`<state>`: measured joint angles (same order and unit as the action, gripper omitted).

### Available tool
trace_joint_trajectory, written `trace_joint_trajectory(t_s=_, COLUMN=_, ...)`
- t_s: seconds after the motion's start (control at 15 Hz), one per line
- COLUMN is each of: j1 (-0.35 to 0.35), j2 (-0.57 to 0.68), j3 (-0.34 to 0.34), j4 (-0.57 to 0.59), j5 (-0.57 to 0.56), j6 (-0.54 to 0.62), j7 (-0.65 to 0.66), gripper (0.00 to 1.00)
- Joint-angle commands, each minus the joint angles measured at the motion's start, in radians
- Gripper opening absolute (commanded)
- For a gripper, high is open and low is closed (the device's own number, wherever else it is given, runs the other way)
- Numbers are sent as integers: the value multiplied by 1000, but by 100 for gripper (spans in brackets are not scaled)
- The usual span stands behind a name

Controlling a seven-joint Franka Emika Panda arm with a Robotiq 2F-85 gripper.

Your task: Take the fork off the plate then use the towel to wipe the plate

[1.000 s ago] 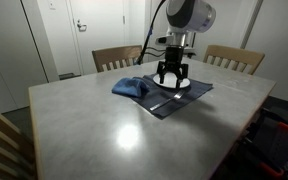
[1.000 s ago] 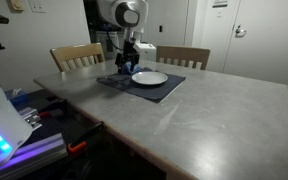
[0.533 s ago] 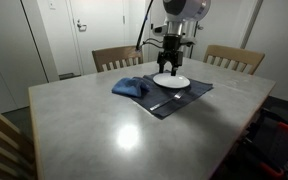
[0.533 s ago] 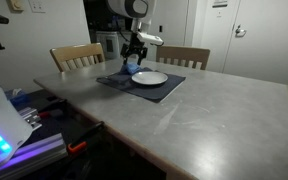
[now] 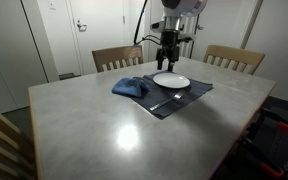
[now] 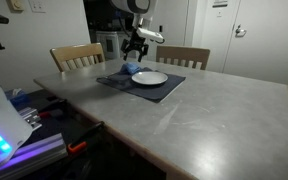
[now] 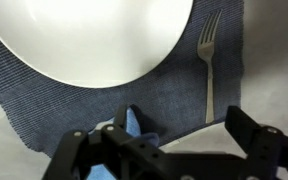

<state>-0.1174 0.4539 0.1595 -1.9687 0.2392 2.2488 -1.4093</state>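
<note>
The fork (image 7: 212, 62) lies beside the plate (image 7: 94, 30), handle toward the pincer (image 7: 167, 152), tines away. The pincer hangs near the plate, spread wide, empty.

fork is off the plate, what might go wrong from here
The towel sits bunched at the placemat edge, so the open gripper may pinch the mat too. The fork lies just beside the plate; wiping might knock it. Nothing holds the plate, so it may slide.
</note>
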Motion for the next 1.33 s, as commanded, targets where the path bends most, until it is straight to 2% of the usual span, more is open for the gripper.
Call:
trace_joint_trajectory(t_s=0.0, j1=5, j2=0, j3=-5, j4=2, j5=2, j6=-3, j7=-1, gripper=100)
trace_joint_trajectory(t_s=0.07, j1=6, j2=-2, j3=-7, j4=-1, j5=-6, j6=2, j7=-2, gripper=100)
trace_joint_trajectory(t_s=0.4, j1=55, j2=69, j3=-47, j4=189, j5=-141, j6=-152, j7=124, gripper=100)
trace_joint_trajectory(t_s=0.53, j1=84, j2=118, j3=-63, j4=301, j5=-202, j6=-253, j7=218, gripper=100)
trace_joint_trajectory(t_s=0.67, j1=120, j2=181, j3=-81, j4=428, j5=-250, j6=-383, j7=365, gripper=100)
trace_joint_trajectory(t_s=0.93, j1=139, j2=316, j3=-52, j4=655, j5=-200, j6=-640, j7=564, gripper=100)
trace_joint_trajectory(t_s=1.13, j1=164, j2=371, j3=-38, j4=732, j5=-187, j6=-689, j7=702, gripper=100)
trace_joint_trajectory(t_s=1.27, j1=180, j2=376, j3=-27, j4=733, j5=-200, j6=-674, j7=758, gripper=100)
